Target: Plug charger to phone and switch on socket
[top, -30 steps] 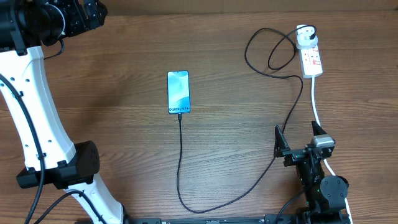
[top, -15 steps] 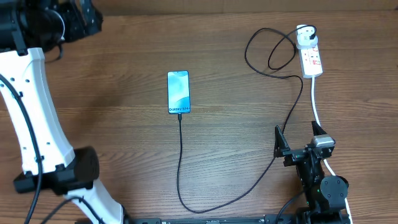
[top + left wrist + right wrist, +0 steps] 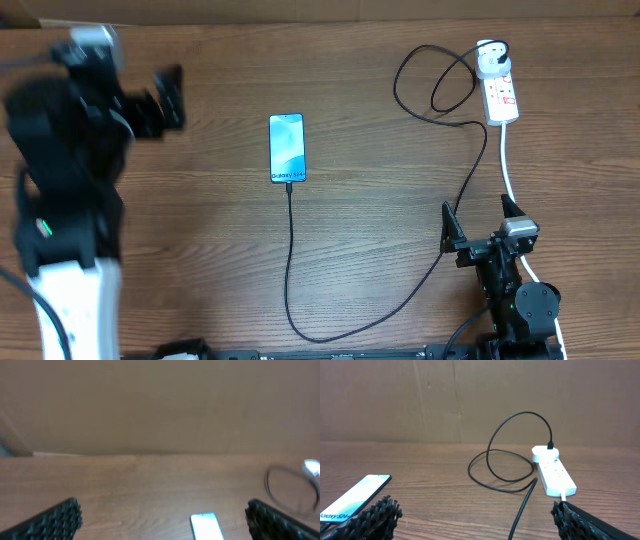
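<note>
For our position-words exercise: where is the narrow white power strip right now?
In the overhead view the narrow white power strip lies at the far right, straight beyond the right hand, with the thin black charger cable looping just left of it.

Phone (image 3: 287,148): flat on the bench (image 3: 200,220), screen lit.
Charger (image 3: 290,240): tip at the phone's near edge; cable sweeps right, loops, and meets the socket's far end.
Socket (image 3: 502,95): far right corner, white cord (image 3: 508,170) trailing nearer.
Right gripper (image 3: 480,222): fingers (image 3: 447,228) spread, empty.
Left gripper (image 3: 168,100): blurred, well left of the phone.
</note>
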`<state>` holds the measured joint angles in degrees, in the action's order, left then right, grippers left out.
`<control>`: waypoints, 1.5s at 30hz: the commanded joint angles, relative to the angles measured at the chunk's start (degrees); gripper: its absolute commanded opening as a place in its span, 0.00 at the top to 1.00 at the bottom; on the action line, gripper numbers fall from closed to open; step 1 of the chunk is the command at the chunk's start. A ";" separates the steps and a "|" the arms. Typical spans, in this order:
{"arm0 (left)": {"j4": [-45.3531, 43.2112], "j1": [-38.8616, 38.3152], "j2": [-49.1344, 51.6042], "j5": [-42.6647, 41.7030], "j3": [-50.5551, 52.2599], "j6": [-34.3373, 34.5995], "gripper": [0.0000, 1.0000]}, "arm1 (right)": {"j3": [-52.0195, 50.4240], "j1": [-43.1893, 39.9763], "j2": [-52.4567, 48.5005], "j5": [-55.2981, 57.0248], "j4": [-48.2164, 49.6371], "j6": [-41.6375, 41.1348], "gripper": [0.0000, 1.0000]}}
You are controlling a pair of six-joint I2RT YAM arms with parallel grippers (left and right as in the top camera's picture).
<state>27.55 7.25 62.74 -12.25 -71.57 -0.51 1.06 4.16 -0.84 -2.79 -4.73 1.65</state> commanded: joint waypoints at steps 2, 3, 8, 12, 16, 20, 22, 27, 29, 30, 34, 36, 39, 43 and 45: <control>-10.36 -0.92 -11.61 -2.78 18.49 -8.52 0.00 | -0.61 0.33 0.68 -0.26 0.28 -0.31 0.00; -12.96 -0.94 -14.34 -2.75 22.25 -8.92 0.00 | -0.61 0.33 0.68 -0.26 0.28 -0.31 0.00; -24.20 -2.27 -27.80 -2.43 40.46 -12.26 0.00 | -0.61 0.33 0.68 -0.26 0.31 -0.28 0.00; -29.27 -4.52 -37.44 0.02 51.93 -16.26 0.00 | -0.61 0.33 0.68 -0.26 0.28 -0.31 0.00; -31.06 -5.86 -44.98 3.69 59.69 -17.51 0.00 | -0.61 0.33 0.68 -0.26 0.28 -0.28 0.00; -31.10 -7.17 -51.06 3.85 64.76 -21.53 0.00 | -0.61 0.33 0.68 -0.26 0.28 -0.31 0.00; -31.04 -7.56 -53.83 3.87 66.71 -22.62 0.00 | -0.61 0.33 0.68 -0.26 0.31 -0.28 0.00; -30.91 -7.65 -58.95 3.87 71.12 -22.91 0.00 | -0.61 0.33 0.68 -0.26 0.28 -0.28 0.00; -27.28 -7.65 -61.02 3.89 71.30 -23.23 0.00 | -0.61 0.33 0.68 -0.26 0.28 -0.31 0.00; -24.83 -7.65 -62.40 3.89 71.30 -23.30 0.00 | -0.61 0.33 0.68 -0.26 0.28 -0.28 0.00; -23.74 -7.63 -62.55 3.91 71.30 -23.06 0.00 | -0.61 0.33 0.68 -0.26 0.28 -0.28 0.00; -23.87 -7.63 -62.53 3.87 71.30 -23.08 0.00 | -0.61 0.33 0.68 -0.26 0.31 -0.28 0.00; -23.87 -7.61 -62.49 3.87 71.30 -23.08 0.00 | -0.61 0.33 0.68 -0.26 0.28 -0.28 0.00; -23.85 -7.61 -62.49 3.89 71.30 -23.08 0.00 | -0.61 0.33 0.68 -0.26 0.28 -0.31 0.00; -23.87 -7.61 -62.49 3.87 71.30 -23.08 0.00 | -0.61 0.33 0.68 -0.26 0.28 -0.31 0.00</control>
<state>3.64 -0.03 0.97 -8.93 -0.58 -22.72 1.06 4.19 -0.84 -2.76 -4.71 1.67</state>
